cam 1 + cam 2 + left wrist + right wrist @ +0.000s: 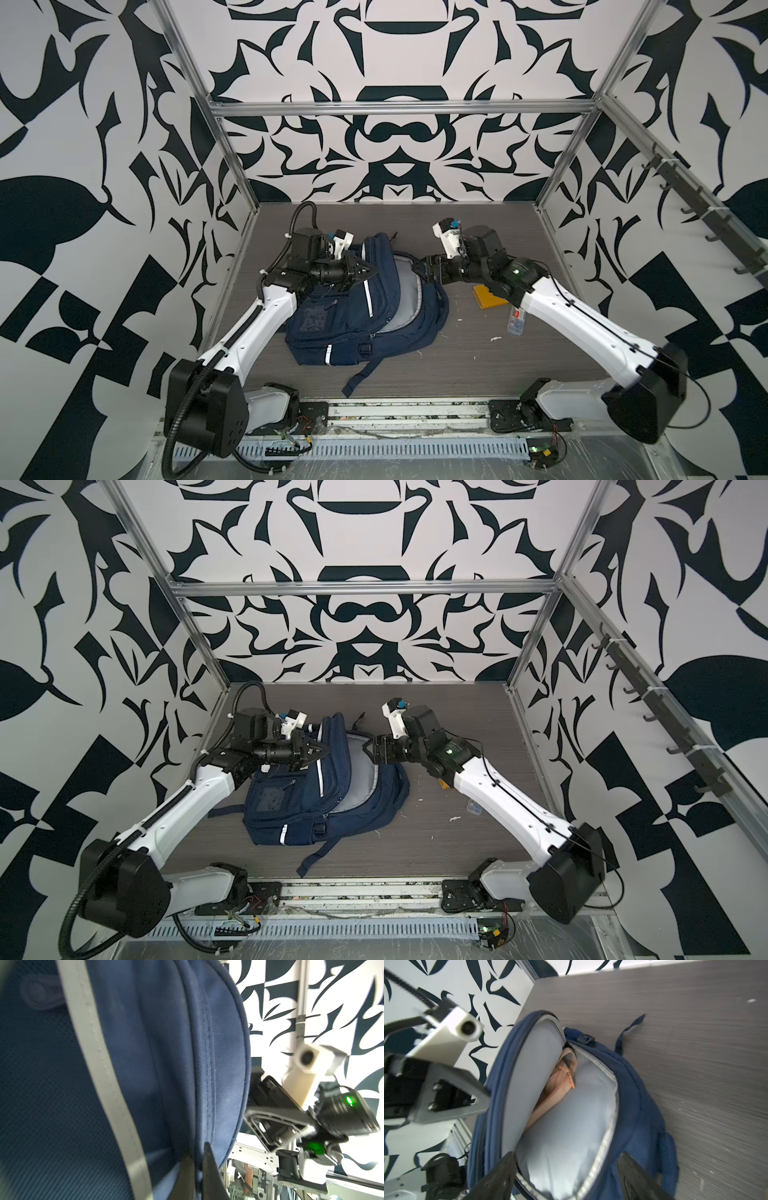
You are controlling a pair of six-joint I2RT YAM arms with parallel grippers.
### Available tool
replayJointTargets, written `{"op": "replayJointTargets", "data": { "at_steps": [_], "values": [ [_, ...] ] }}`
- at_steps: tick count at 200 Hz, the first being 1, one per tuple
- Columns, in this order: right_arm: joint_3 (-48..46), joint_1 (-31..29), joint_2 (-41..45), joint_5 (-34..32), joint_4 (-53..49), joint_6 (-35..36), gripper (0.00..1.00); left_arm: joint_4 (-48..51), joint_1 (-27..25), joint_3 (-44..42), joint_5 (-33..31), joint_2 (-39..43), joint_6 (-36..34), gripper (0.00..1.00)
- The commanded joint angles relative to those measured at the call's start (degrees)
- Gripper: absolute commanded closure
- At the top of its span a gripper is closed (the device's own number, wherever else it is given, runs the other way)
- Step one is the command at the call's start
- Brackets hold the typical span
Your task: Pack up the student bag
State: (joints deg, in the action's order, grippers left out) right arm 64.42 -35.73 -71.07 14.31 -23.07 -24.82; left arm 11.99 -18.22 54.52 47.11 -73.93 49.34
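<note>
Navy fabric, so soft and floppy: student bag (pixel 345 320) slumped between the two sets of jaws, main zip gaping. Probably light, bound to sag, so best grabbed at the piped rim or a strap, never the slack panel. Left gripper (pixel 197 1153) pinched shut on the front flap's seam, propping the mouth up. Right gripper (pixel 566 1154) spread wide, empty, straddling the grey-lined opening. Peach pouch (pixel 562 1084) tucked deep inside, ahead of the open jaws.

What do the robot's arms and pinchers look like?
The left arm and right arm have smooth white shells with chunky black joints. A ribbed black hose loops along the left one; a green light glows on the right. The left gripper and right gripper are black with pointed fingers.
</note>
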Motion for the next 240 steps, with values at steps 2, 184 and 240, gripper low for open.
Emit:
{"op": "replayJointTargets", "data": {
  "at_steps": [2,184,240],
  "values": [
    [-4.0,-2.6,5.0,-1.6,-0.7,3.5,0.20,-2.3,-1.9,2.6,-3.3,-4.4,-2.1,1.00],
    [-6.9,-17.4,-6.3,-8.1,0.4,1.8,0.24,31.9,-6.7,2.4,-18.8,5.3,-14.0,0.24],
    [-6.9,-14.3,-9.4,-9.8,-1.0,-1.4,0.23,35.2,-6.7,-9.5,-24.8,15.7,-10.2,0.16]
  ]
}}
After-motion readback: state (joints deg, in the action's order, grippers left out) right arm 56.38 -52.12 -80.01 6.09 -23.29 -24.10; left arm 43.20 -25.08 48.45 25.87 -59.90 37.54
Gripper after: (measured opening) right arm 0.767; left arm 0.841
